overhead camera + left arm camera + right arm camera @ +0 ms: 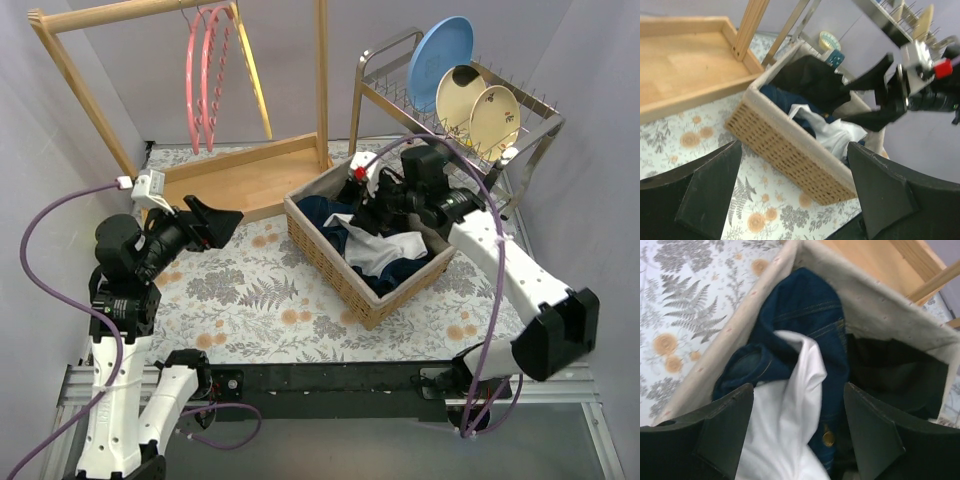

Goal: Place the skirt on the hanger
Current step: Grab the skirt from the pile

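- Inside the wicker basket (335, 272), at the right middle of the table (250, 300), lies a heap of clothes: a denim garment (805, 305), a white garment (785, 430) over part of it, and a black garment (890, 365) at the far side.
- From its stitched waistband and metal button, I take the denim garment to be the skirt, though the folds hide its full shape.
- Directly above that heap hangs the right gripper (797, 400), its jaws spread wide and holding nothing.
- The denim lies just below and between the fingers, and the white cloth sits nearest the left one.
- Its visible length runs from the basket's far corner back toward the wrist, so the closing line of the jaws crosses it. That suits a pinch, but the white garment could get caught too.
- The right arm reaches in from the near right, forearm sloped toward the basket and wrist pitched down.
- The left gripper (225, 222) hovers over bare table to the left of the basket, well apart from the clothes. Its jaws are wide open and empty too, and they point at the basket's side wall.
- The right arm is plainly the nearer one for the pick.
- The pink hangers (207, 75) hang from the top bar of the wooden rack (250, 180) at the far left, on the left arm's side and well away from the basket.
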